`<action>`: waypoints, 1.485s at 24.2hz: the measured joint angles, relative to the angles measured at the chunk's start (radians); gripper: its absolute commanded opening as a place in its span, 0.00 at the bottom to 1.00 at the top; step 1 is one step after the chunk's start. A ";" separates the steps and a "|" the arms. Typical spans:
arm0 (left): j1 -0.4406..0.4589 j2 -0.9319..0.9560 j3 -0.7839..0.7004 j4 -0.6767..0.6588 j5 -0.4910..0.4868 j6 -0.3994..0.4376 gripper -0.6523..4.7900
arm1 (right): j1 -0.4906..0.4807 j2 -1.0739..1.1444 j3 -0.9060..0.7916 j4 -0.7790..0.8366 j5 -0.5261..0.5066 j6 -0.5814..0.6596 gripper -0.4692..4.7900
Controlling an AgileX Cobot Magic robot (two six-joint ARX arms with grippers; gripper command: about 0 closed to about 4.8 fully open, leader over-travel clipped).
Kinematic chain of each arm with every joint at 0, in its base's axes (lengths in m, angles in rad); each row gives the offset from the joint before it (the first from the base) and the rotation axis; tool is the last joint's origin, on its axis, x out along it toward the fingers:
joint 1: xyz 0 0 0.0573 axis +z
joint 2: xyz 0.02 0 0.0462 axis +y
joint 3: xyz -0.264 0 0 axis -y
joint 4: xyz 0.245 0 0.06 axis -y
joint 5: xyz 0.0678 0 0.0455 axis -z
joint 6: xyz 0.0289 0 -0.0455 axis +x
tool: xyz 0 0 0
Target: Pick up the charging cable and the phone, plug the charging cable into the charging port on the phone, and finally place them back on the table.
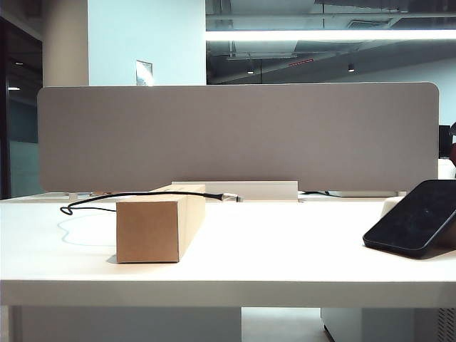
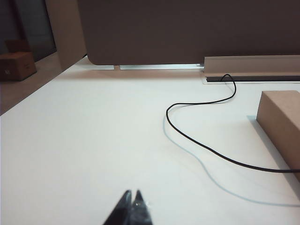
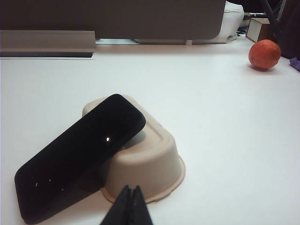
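Observation:
The black charging cable (image 1: 135, 194) lies over a cardboard box (image 1: 158, 224) on the white table (image 1: 271, 249), its silvery plug (image 1: 231, 197) hanging past the box's right side. In the left wrist view the cable (image 2: 197, 140) curves across the table, well ahead of my left gripper (image 2: 132, 193), which is shut and empty. The black phone (image 1: 417, 217) leans tilted at the right. In the right wrist view the phone (image 3: 79, 154) rests against an off-white stand (image 3: 150, 164), just beyond my shut, empty right gripper (image 3: 131, 188). Neither gripper shows in the exterior view.
A grey fabric divider (image 1: 235, 135) runs along the table's far edge, with a pale cable tray (image 2: 253, 65) at its foot. An orange fruit (image 3: 264, 54) sits far off beyond the phone's stand. The cardboard box (image 2: 281, 122) stands beside the cable's loop.

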 measured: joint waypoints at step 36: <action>0.000 0.000 0.034 0.090 0.134 -0.002 0.11 | 0.000 0.001 0.069 -0.010 -0.107 0.103 0.08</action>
